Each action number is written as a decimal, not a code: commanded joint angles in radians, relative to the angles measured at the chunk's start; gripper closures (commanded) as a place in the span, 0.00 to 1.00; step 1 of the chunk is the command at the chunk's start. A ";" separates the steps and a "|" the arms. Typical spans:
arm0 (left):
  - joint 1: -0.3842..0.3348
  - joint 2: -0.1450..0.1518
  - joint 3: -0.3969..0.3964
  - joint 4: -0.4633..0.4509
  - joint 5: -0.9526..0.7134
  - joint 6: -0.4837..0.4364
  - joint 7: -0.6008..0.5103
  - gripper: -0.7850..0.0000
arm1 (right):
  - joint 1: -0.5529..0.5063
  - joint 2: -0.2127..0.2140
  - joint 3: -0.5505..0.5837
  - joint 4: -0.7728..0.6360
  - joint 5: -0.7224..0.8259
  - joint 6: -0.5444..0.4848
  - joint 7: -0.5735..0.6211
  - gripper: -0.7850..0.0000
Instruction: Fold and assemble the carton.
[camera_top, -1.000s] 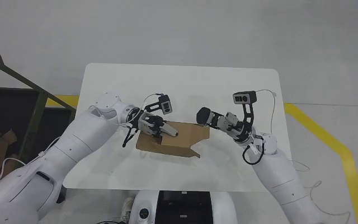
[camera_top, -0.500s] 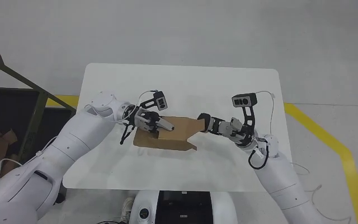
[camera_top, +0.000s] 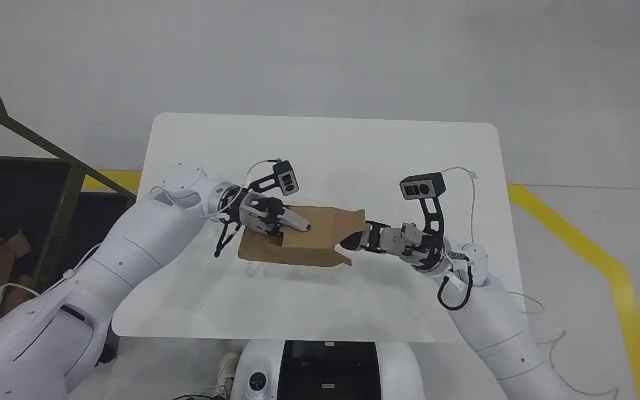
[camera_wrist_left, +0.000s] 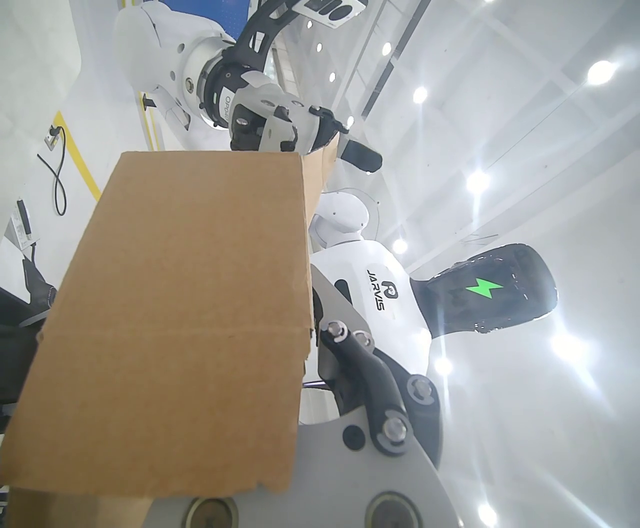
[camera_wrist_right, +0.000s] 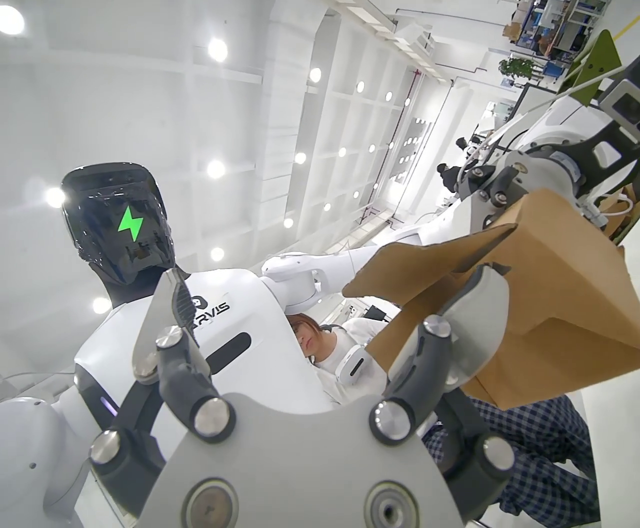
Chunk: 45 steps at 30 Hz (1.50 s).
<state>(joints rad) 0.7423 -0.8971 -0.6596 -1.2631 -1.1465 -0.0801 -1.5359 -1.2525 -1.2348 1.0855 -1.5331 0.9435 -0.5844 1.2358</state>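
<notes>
The brown carton (camera_top: 305, 240) is held up partly folded over the middle of the white table (camera_top: 200, 150). My left gripper (camera_top: 290, 224) sits at the carton's left top edge, shut on one wall panel; that panel (camera_wrist_left: 190, 280) stands right against the gripper base in the left wrist view. My right gripper (camera_top: 352, 242) is at the carton's right end, open. In the right wrist view its fingers spread wide around (camera_wrist_right: 325, 295). One finger (camera_wrist_right: 480, 310) rests against a raised end flap (camera_wrist_right: 430, 270), the other is free. The right gripper (camera_wrist_left: 280, 125) also shows beyond the carton's far edge.
The table stands on a grey floor with a yellow line (camera_top: 570, 230) at the right. A dark metal frame (camera_top: 40, 200) stands left of the table. Bare tabletop lies behind and in front of the carton.
The right gripper has dropped toward the near side and come in at the carton's right end flap. The carton and left gripper shifted slightly left, and the carton now is held flatter.
</notes>
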 joint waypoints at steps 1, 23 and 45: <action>-0.002 -0.001 0.001 -0.001 0.001 -0.001 0.000 1.00 | 0.002 -0.004 -0.009 0.002 -0.001 0.001 0.001 0.00; 0.015 0.023 -0.066 0.059 0.015 -0.046 0.000 1.00 | -0.062 0.006 0.111 -0.024 -0.037 -0.019 -0.019 0.00; 0.060 0.020 -0.147 0.058 0.017 -0.040 0.000 1.00 | -0.100 -0.015 -0.021 -0.115 -0.145 -0.059 -0.064 0.00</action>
<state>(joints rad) 0.7999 -0.8761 -0.8054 -1.1991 -1.1295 -0.1226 -1.5359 -1.3544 -1.2494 1.0630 -1.6569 0.8118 -0.6352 1.1837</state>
